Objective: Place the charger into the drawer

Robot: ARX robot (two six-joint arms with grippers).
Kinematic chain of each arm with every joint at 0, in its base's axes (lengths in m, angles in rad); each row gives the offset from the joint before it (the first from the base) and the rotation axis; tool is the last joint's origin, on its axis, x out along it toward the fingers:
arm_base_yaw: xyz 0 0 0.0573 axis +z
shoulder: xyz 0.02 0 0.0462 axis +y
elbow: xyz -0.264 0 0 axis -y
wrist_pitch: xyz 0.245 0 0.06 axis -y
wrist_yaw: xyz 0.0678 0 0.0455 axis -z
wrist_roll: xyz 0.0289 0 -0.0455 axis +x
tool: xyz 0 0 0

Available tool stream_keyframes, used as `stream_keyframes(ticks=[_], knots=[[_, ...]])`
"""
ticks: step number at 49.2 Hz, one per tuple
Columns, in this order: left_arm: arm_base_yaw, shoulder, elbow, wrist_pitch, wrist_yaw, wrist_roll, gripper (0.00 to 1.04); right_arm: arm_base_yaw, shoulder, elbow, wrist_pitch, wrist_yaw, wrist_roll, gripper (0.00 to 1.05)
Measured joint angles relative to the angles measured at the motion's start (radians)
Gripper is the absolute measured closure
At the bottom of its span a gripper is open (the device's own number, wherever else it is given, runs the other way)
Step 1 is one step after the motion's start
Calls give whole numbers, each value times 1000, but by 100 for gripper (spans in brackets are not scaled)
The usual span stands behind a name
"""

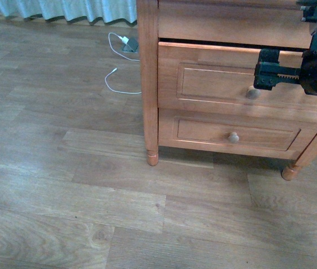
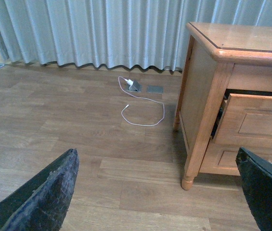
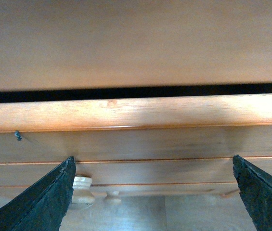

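Wooden nightstand drawer (image 1: 225,78) sits slightly ajar in the front view, the right gripper (image 1: 267,75) just beside its round pale knob (image 1: 252,93). Left wrist view: left gripper (image 2: 155,192) spread wide over plank floor (image 2: 78,120). Right wrist view: fingers (image 3: 49,197) apart above the knob.

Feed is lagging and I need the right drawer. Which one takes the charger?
On the wooden nightstand, two knobbed drawers sit stacked below the top. Take the upper drawer: taller front, already pulled slightly open, its round pale knob beside the right gripper. The lower drawer is shorter and shut.
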Motion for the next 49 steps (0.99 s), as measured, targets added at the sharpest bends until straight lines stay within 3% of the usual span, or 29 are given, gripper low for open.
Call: stream_keyframes(ticks=[10,27,43,49], knots=[[0,0,0,0,0,0,6,-3,58,3,167,28,10,8],[0,0,0,0,0,0,6,-4,69,9,182,10,14,8],[0,0,0,0,0,0,6,-37,-150,-141,-74,-235,-54,8],[0,0,0,0,0,0,6,-76,-325,-247,-273,-356,-60,8]])
